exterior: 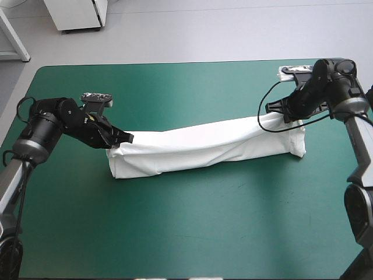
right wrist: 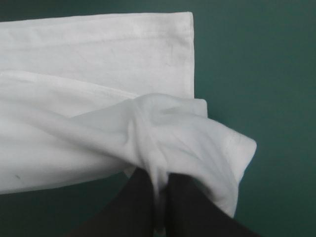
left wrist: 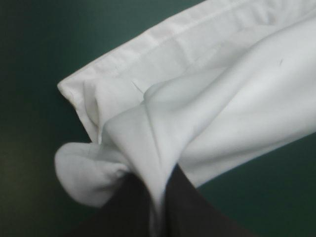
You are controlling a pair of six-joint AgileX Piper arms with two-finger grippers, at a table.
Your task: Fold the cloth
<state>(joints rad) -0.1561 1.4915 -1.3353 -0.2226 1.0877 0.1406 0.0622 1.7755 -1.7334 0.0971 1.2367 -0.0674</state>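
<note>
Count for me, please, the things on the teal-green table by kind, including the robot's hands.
White T-shirt: 1
Black hands: 2, the left hand and the right hand, each shut on an end of the T-shirt
Total: 3

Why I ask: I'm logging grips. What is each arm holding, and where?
The T-shirt: left gripper pinches its left end, right gripper its right end.
</note>
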